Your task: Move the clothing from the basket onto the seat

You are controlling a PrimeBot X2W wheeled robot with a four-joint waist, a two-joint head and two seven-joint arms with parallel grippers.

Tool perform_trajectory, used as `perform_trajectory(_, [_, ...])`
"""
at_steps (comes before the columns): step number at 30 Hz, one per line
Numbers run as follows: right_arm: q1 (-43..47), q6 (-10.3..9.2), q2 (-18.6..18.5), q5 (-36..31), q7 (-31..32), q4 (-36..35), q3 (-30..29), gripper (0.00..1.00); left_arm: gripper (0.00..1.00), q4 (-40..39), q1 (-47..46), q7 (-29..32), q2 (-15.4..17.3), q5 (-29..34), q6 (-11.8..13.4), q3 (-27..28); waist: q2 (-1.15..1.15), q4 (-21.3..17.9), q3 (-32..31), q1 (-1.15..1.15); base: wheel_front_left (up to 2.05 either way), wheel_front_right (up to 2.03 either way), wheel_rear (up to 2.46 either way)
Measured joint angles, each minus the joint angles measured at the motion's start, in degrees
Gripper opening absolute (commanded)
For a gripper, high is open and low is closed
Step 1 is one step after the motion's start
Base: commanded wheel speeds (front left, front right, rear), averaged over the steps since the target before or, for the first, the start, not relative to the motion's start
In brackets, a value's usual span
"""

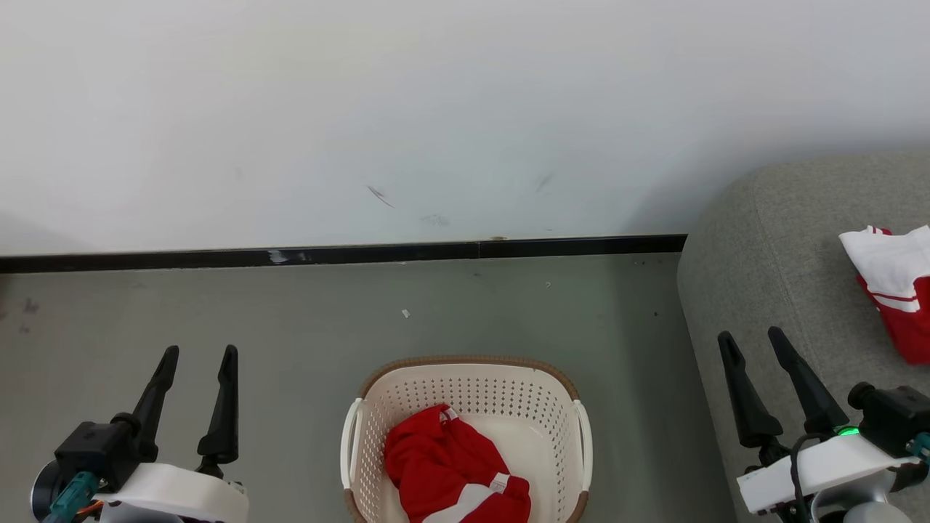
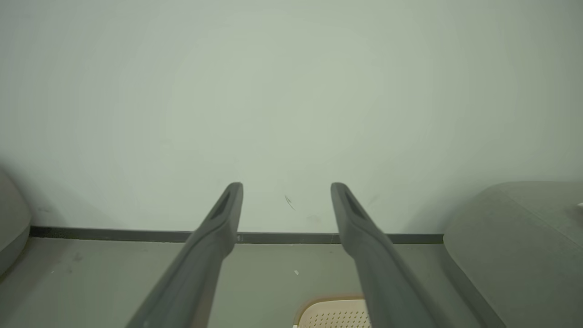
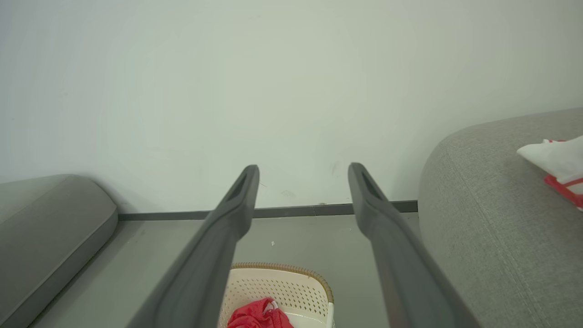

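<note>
Red garment point(image 1: 447, 465) in basket point(image 1: 472, 361): likely soft, light, limp, bunched. You pinch raised fold at its far end; expect drape. Open, empty: left tool point(image 1: 201, 352), right tool point(image 1: 750, 335).

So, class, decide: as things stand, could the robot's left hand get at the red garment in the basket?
Probably yes. The left hand is open and empty, the basket is open-topped, and the red garment lies uncovered inside. The hand would need to swing right and dip over the rim.
</note>
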Motion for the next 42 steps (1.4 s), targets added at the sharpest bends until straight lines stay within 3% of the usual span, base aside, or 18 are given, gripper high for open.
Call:
perform_trajectory(23, [-0.58,0.0,1.23,-0.07,0.0,-1.94,0.0,1.0,1.0,0.57,-1.33,0.0,-0.2,1.51,-3.82,-0.86,0.0,-1.6,4.85,0.0,0.0,0.0,0.0])
perform_trajectory(42, [-6.32,0.0,1.54,-0.68,0.0,-3.01,-0.85,1.0,1.0,4.6,-7.92,0.11,-1.32,1.22,-6.33,-5.66,0.0,-3.75,11.61,0.0,0.0,0.0,0.0])
